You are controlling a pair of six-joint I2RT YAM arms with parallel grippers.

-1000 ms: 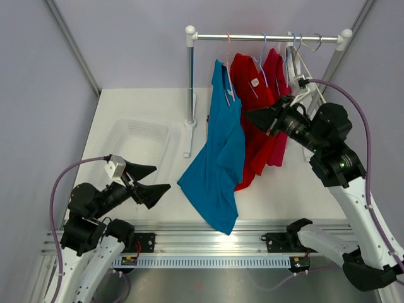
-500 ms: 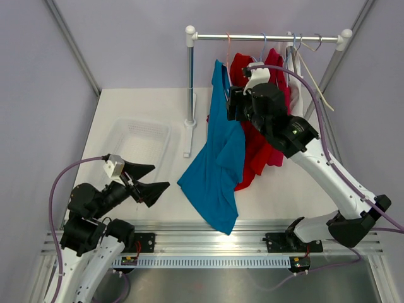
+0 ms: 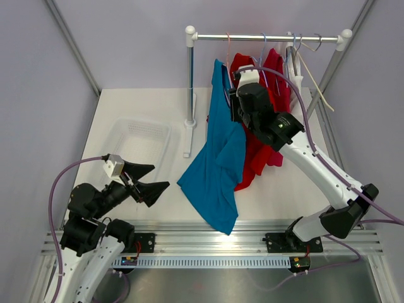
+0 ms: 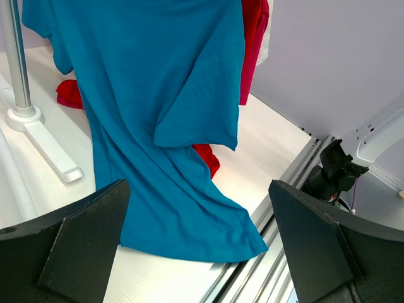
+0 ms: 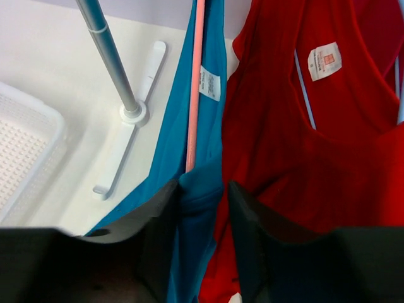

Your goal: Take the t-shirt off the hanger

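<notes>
On the left end of the rail [image 3: 265,37], the blue t-shirt [image 3: 221,158] hung from a pink hanger [image 5: 196,76], its hem trailing down to the table [image 3: 284,183] near the front edge. Right gripper [image 5: 202,189] sat at the shirt's shoulder, jaws partly apart and straddling a fold of blue fabric just below the hanger arm's tip. Whether they pinched it, I could not tell. Red shirts [image 3: 252,145] hung just beside, on the right. Left gripper [image 3: 161,178] hovered at near left, jaws spread wide, well apart from the shirt. A white basket [image 3: 126,129] lay beyond it.
</notes>
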